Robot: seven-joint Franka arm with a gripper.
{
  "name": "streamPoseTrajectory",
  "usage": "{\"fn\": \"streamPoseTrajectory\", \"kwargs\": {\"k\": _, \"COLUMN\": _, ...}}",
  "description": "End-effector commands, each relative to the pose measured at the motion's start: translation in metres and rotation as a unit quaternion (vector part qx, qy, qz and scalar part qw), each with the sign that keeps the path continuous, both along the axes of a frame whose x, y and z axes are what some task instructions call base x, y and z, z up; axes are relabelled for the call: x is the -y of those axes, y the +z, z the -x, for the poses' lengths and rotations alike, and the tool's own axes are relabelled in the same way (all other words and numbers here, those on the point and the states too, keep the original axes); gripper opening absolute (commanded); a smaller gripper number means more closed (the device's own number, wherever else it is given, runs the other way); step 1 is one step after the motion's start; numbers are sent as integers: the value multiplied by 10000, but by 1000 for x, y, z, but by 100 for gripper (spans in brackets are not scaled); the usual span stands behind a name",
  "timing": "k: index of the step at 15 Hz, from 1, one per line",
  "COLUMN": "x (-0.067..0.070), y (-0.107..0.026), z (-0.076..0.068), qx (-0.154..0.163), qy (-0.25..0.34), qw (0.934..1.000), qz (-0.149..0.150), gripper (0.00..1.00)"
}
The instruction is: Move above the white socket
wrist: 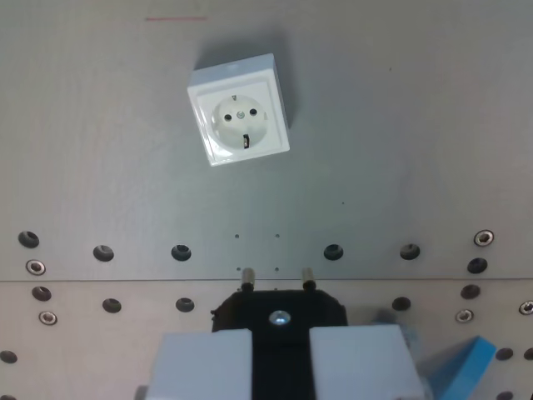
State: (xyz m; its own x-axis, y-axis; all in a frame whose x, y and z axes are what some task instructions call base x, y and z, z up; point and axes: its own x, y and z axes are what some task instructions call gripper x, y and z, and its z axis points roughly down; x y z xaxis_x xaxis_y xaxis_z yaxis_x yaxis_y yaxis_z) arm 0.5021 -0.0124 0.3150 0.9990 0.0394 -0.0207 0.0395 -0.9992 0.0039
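Note:
A white square socket [239, 110] lies on the grey metal table, in the upper middle of the wrist view, turned slightly. It has a round recess with two pin holes. My gripper [281, 335] is at the bottom middle, well below the socket in the picture. Its two pale fingers [202, 363] are shut on a black plug [279, 315]. The plug's two metal pins [247, 276] point toward the socket, with bare table between them and it.
Rows of bolt holes [181, 252] cross the plate below the socket, along a seam [100, 282]. A blue object [471, 367] shows at the bottom right corner. A thin red line [175, 18] marks the table at the top.

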Motion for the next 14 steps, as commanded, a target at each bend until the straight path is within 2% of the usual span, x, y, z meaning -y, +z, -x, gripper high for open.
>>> {"fn": "streamPoseTrajectory", "kwargs": {"k": 1, "x": -1, "y": -13, "z": 4, "qx": 403, "qy": 286, "qw": 9988, "qz": -18, "gripper": 0}}
{"fn": "streamPoseTrajectory", "kwargs": {"k": 6, "x": -3, "y": -33, "z": 7, "qx": 475, "qy": 479, "qw": 9977, "qz": -13, "gripper": 0}}
{"fn": "streamPoseTrajectory", "kwargs": {"k": 14, "x": -7, "y": -71, "z": 10, "qx": 401, "qy": 781, "qw": 9961, "qz": -6, "gripper": 0}}
